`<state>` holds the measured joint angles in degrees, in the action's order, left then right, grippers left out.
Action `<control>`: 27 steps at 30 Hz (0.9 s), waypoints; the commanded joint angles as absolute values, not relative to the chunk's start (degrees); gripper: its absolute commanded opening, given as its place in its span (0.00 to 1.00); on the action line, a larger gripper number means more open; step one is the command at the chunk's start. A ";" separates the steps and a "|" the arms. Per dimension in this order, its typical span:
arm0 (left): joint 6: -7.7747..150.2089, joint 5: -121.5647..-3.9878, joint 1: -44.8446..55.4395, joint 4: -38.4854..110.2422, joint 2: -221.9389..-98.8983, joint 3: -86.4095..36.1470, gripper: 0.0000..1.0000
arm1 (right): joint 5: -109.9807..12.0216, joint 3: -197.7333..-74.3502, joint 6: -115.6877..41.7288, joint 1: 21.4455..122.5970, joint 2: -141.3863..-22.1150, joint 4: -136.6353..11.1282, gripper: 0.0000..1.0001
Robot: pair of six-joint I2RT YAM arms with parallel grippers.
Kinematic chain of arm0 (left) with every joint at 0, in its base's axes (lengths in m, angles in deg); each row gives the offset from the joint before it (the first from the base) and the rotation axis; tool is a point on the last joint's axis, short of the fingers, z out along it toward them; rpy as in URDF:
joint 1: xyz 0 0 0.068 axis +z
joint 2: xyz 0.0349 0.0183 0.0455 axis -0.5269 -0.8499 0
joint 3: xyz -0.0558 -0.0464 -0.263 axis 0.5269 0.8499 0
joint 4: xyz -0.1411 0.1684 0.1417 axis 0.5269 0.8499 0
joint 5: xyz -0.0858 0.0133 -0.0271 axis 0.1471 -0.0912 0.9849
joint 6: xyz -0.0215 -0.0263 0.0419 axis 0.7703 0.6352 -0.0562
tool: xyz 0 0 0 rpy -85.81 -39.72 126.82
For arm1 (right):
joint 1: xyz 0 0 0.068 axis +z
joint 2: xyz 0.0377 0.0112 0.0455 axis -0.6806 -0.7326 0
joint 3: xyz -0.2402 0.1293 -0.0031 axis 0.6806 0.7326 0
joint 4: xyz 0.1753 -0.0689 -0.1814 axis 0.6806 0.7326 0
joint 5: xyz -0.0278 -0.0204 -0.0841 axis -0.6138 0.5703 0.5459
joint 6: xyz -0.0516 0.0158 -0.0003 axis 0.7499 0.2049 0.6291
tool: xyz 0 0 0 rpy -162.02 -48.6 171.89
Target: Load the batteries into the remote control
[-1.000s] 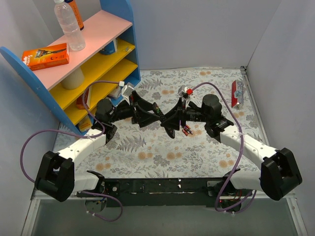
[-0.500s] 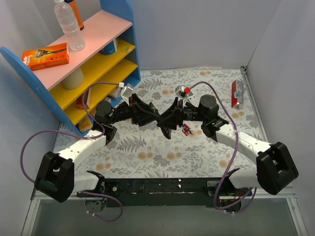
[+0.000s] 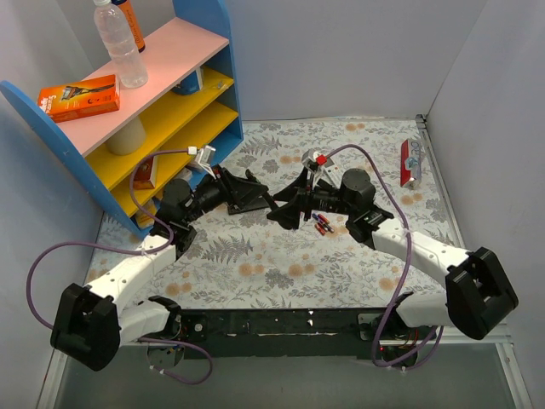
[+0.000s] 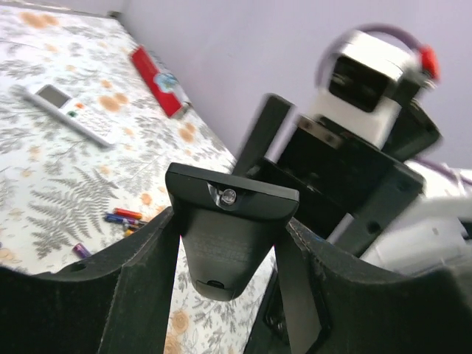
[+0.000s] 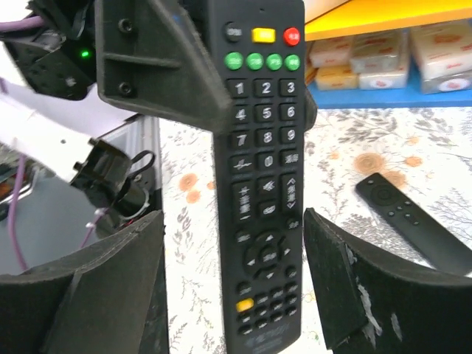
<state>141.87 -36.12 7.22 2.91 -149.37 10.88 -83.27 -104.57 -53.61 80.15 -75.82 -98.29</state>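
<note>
— Where is the remote control (image 5: pixel 258 184) held?
— Clamped near its top by the left gripper (image 4: pixel 230 221), lengthwise between the right gripper (image 5: pixel 232 221)'s wide, untouching jaws; the batteries (image 3: pixel 321 226) are seen on the table (image 3: pixel 255 256) beneath.

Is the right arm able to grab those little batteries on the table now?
Probably yes. The right gripper is open, gripping nothing, and the batteries lie uncovered on the table close by. First it must back off the remote control, which the left gripper holds.
</note>
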 commanded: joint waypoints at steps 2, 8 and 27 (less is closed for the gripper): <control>145.76 -52.57 7.19 19.60 -145.84 7.05 0.00 | -66.68 -102.07 -42.83 84.46 -69.93 -96.57 0.83; 148.84 -57.15 7.19 26.29 -145.22 4.41 0.00 | -54.97 -97.41 -35.54 89.73 -68.34 -100.34 0.82; 151.31 -56.36 7.19 29.02 -144.43 3.09 0.00 | -43.89 -95.74 -30.34 96.07 -74.41 -105.36 0.23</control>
